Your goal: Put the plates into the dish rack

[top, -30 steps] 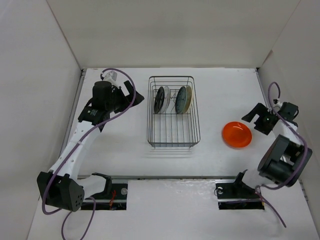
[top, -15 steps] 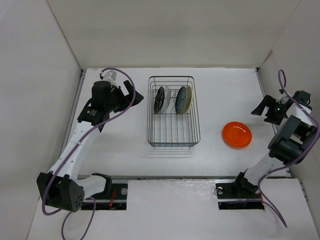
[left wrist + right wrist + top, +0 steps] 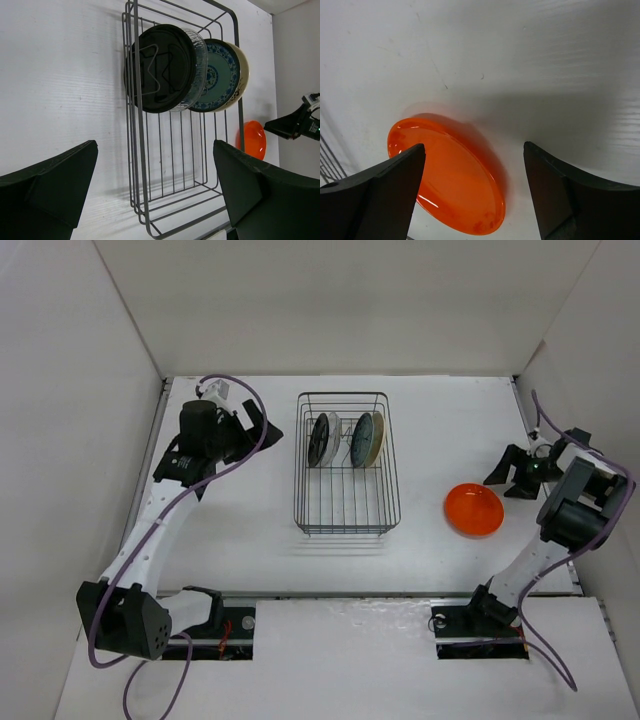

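The black wire dish rack [image 3: 346, 462] stands mid-table and also shows in the left wrist view [image 3: 170, 150]. Upright inside it are the black plate [image 3: 160, 67], the clear glass plate [image 3: 199, 60], the teal patterned plate [image 3: 217, 75] and the cream plate [image 3: 242, 70]. The orange plate [image 3: 474, 509] lies flat on the table right of the rack and shows in the right wrist view [image 3: 450, 175]. My left gripper [image 3: 262, 426] is open and empty, left of the rack. My right gripper [image 3: 507, 472] is open and empty, just above and right of the orange plate.
White walls enclose the table on the left, back and right. The right arm's elbow [image 3: 580, 510] is close to the right wall. The two arm bases [image 3: 200, 615] sit at the near edge.
The right gripper swung right toward the wall, then came back left and down toward the orange plate. The left gripper shifted slightly. Plates and rack have not moved.
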Controlling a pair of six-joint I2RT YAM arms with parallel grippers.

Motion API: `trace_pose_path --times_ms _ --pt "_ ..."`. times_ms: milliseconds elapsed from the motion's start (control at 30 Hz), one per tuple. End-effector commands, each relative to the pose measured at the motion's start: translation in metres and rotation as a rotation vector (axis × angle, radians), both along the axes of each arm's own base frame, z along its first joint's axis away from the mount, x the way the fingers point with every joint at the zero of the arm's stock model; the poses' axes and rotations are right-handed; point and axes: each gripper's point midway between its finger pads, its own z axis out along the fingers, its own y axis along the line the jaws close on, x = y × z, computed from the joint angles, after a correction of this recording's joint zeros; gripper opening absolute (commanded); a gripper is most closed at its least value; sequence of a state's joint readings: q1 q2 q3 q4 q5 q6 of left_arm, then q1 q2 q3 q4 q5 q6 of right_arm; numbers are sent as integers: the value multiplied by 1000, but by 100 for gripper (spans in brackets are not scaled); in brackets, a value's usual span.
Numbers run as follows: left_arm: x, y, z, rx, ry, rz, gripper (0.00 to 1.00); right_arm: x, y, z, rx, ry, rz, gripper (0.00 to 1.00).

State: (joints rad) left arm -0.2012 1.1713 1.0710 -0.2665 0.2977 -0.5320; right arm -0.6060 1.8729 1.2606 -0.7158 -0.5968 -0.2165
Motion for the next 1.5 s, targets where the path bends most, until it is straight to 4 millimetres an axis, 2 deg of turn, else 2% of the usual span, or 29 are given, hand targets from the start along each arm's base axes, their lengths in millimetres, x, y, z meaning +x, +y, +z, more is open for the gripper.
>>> trace_pose_path --times_ms 0,67,267,400,467,500,733,900,1100,1367,1467 --pt "5 -4 14 -12 -58 -28 100 -3 8 -13 -58 78 49 83" --pt "5 -4 14 -12 -58 -28 100 0 18 -15 -63 92 81 83" --pt "6 -2 14 -8 -59 -19 100 -3 13 -21 -83 123 66 77" --pt "8 -3 10 -6 -50 -19 100 -4 10 -19 -102 130 53 64" --pt "8 -3 10 -6 -50 -19 100 -5 6 -17 -126 138 37 49" --pt "8 -3 10 -6 -50 -19 100 -4 6 -14 -131 130 36 46" --pt "8 -3 10 -6 -50 -19 100 -6 3 -15 -148 135 23 52" --pt "8 -3 10 -6 -50 -19 100 -6 4 -8 -157 115 13 53" --pt "8 -4 8 -9 -40 -29 100 -10 8 -1 -157 93 5 37" --pt "6 -5 6 -12 -30 -37 100 -12 12 -2 -157 101 -6 37" --pt "6 -5 6 -12 -30 -37 100 -16 13 -9 -170 134 -9 37"
